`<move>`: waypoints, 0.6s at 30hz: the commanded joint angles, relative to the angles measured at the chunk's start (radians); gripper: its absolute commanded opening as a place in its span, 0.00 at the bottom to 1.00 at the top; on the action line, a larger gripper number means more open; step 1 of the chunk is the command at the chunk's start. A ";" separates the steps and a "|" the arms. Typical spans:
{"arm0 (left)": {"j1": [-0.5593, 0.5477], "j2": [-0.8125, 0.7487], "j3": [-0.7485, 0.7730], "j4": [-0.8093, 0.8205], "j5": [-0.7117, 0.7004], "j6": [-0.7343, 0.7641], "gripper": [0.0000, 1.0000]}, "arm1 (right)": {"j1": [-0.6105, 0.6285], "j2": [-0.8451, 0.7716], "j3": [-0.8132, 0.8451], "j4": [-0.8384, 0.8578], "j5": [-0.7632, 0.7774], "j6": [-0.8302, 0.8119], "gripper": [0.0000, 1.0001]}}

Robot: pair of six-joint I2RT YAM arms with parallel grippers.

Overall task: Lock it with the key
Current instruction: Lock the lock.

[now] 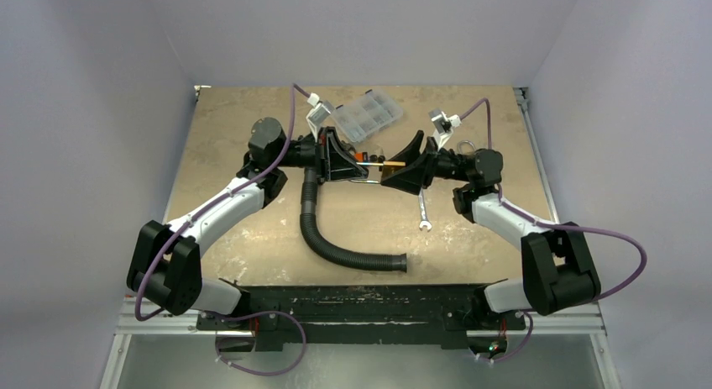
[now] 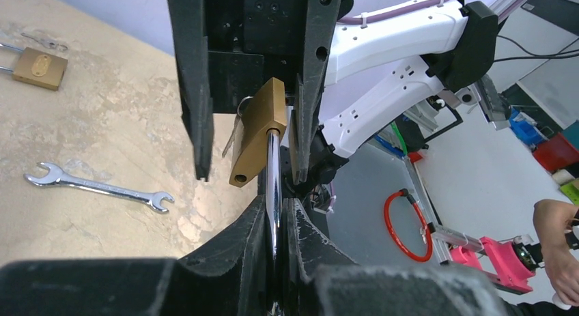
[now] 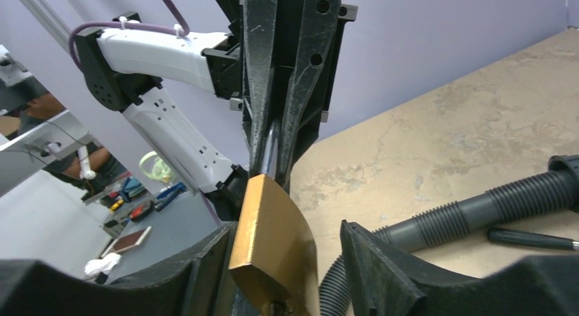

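Note:
A brass padlock (image 2: 258, 128) hangs in the air between my two grippers, above the table's middle (image 1: 389, 165). My left gripper (image 2: 276, 208) is shut on its chrome shackle (image 2: 273, 167). My right gripper (image 3: 285, 227) is open, its jaws on either side of the padlock body (image 3: 273, 241). The body lies close against one finger (image 3: 205, 265), with a gap to the other finger (image 3: 372, 261). A silvery key with a ring (image 2: 236, 128) shows beside the padlock body. A dark stub sits at the keyhole (image 3: 276, 308) at the frame's bottom edge.
A spanner (image 1: 424, 214) lies on the table under the right arm, also seen from the left wrist (image 2: 95, 186). A black ribbed hose (image 1: 336, 242) curves below the grippers. A clear parts box (image 1: 366, 116) stands at the back. A second brass padlock (image 2: 39, 67) lies on the table.

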State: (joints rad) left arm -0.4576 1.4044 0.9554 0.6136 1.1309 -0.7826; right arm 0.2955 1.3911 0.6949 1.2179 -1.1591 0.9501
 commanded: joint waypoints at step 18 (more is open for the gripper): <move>-0.004 -0.019 0.027 0.008 -0.103 0.093 0.00 | 0.048 -0.026 0.013 0.025 0.015 0.093 0.28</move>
State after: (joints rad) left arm -0.4587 1.4044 0.9550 0.6018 1.0946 -0.7578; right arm 0.3286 1.3540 0.6945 1.2106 -1.1606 1.0023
